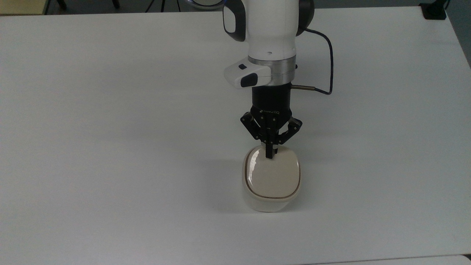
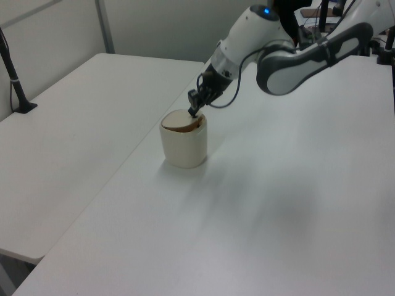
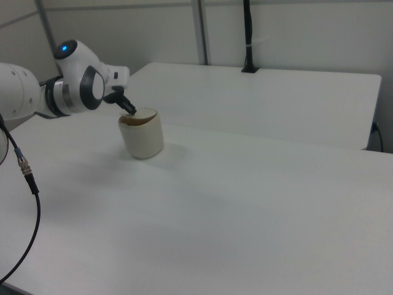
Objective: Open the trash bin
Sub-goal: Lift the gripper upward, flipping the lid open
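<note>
My gripper (image 1: 270,154) points down at the edge of the trash bin (image 1: 271,189) nearest my arm. My two fingers are pressed together, with no gap and nothing between them, and their tips rest on the beige lid (image 1: 272,178) near that edge. In the left view my gripper (image 2: 194,111) sits at the lid's far rim, and in the right view my gripper (image 3: 129,111) meets the bin (image 3: 142,133) from the right view's left.

The bin stands upright on a white table (image 1: 110,129), a little below the middle of the top view and well apart from every table edge. The table top is plain and smooth. A dark cable (image 1: 330,55) loops from my wrist over the table on the top view's right.

The top view shows the lid as a rounded square with a bright reflection along its edge on the top view's left. The left view shows something else: the lid (image 2: 181,121) is tilted, and a dark brown gap opens under it on the side facing that camera, so the bin (image 2: 183,143) is partly open. The right view also shows the lid (image 3: 140,115) slanted, with a dark line under its rim. The side views show a second white table (image 2: 74,123) beside mine, a black post (image 2: 13,80) clamped on it, and pale walls (image 3: 295,31) behind.
</note>
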